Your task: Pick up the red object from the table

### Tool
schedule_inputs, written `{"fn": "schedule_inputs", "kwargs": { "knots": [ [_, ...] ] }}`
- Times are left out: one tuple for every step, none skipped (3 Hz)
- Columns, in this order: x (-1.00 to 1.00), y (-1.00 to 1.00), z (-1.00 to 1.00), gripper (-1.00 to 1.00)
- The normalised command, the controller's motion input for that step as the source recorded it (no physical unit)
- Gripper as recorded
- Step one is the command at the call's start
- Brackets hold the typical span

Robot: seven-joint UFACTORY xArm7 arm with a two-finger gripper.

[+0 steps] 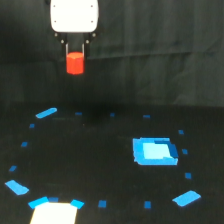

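The red object (pixel 75 62) is a small bright red-orange stubby block. It hangs high at the upper left of the exterior view, well above the black table (pixel 100 165). My gripper (pixel 75 56) with its white body above is shut on the red object, its two dark fingers (pixel 66 50) down either side of the block's top. The lower part of the block shows below the fingers.
A large bright blue patch (pixel 155 151) lies on the table at the exterior view's right. Smaller blue patches lie at the far left (pixel 46 113), the near left (pixel 17 187) and the near right (pixel 186 198). A white-and-blue shape (pixel 54 210) sits at the bottom edge.
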Motion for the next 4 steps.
{"fn": "schedule_inputs", "kwargs": {
  "knots": [
    [0.30, 0.29, 0.52, -1.00],
    [0.17, -0.21, 0.22, -1.00],
    [0.27, 0.20, 0.37, -1.00],
    [0.31, 0.31, 0.29, -1.00]
  ]
}}
